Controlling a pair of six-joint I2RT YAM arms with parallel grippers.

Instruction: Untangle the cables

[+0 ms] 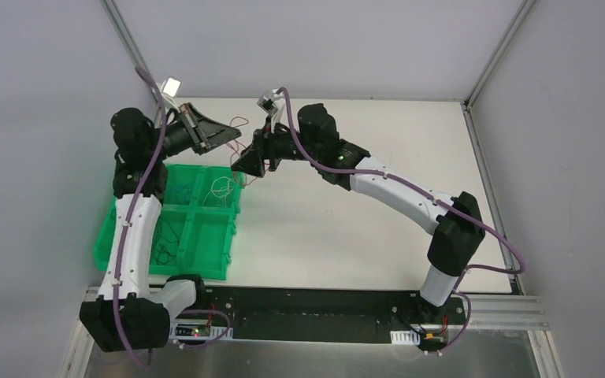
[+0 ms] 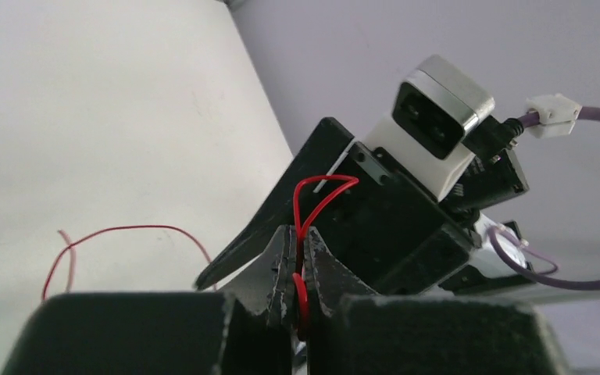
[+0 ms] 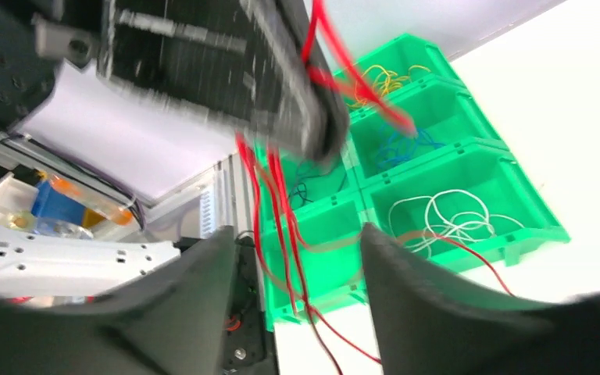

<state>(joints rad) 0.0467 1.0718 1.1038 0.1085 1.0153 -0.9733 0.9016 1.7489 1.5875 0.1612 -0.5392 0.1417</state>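
At 11 o'clock over the table (image 1: 347, 220): left gripper (image 2: 297, 246), fingers pressed together on a red cable (image 2: 301, 289) that loops up past the tips and also hangs curved above the tabletop. Just beside it, toward 3 o'clock: right gripper (image 3: 297, 234), fingers spread wide, red strands hanging loose through the gap. At 9 o'clock: green bin (image 1: 197, 265), separate compartments holding yellow cables (image 3: 379, 76), blue cables (image 3: 398, 144) and white cables (image 3: 437, 215).

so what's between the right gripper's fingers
Thin red wire strands hanging from the left gripper cross that gap, seen in the right wrist view.
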